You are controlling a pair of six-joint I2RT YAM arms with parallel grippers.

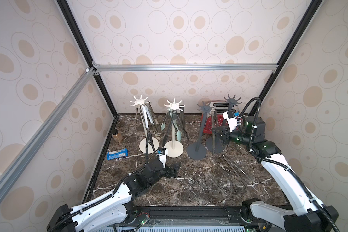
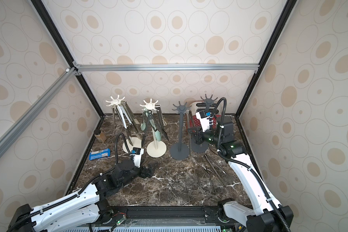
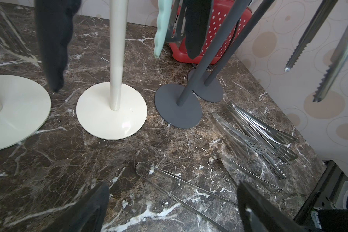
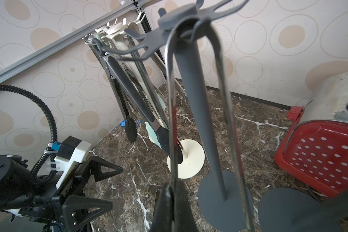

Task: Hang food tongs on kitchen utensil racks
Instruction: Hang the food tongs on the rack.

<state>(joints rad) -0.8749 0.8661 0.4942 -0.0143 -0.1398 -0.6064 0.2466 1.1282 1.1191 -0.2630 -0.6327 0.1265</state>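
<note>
White arms [image 1: 285, 178], black fingers [image 3: 84, 211], ribbed black cables [image 4: 52, 128]

In the right wrist view the shiny steel V-shaped tongs [image 4: 219, 60] are blurred, and the right gripper [image 4: 172, 192] is cut off at the edge. In a top view the red white-dotted toaster [image 1: 209, 125] is mostly hidden behind dark grey star-crowned racks [image 1: 196, 153]. The loose steel tongs [image 1: 232, 170] are too faint to count.

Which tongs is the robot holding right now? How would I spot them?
Start at the red dotted toaster in the table's far right corner. Just beside it, steel tongs straddle a dark grey rack, one leg pinched by the right tool. Every other hanging pair is on a cream rack.
</note>
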